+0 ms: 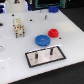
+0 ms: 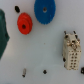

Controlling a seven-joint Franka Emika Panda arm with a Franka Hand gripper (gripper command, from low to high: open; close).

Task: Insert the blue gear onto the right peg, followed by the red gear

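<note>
Only one finger in sight, grip state unknowable.

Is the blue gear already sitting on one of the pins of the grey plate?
No, the blue gear lies flat on the white table beside the red gear, apart from the grey plate.

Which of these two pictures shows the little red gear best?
The wrist view: the red gear is seen from above, large, with its dark centre hole plain. The exterior view shows it small and blurred beside the blue gear.

A small pale connector block (image 1: 18, 27) stands on the white table (image 1: 70, 37); only one of the jaws is in view, so its place relative to them cannot be told.
</note>
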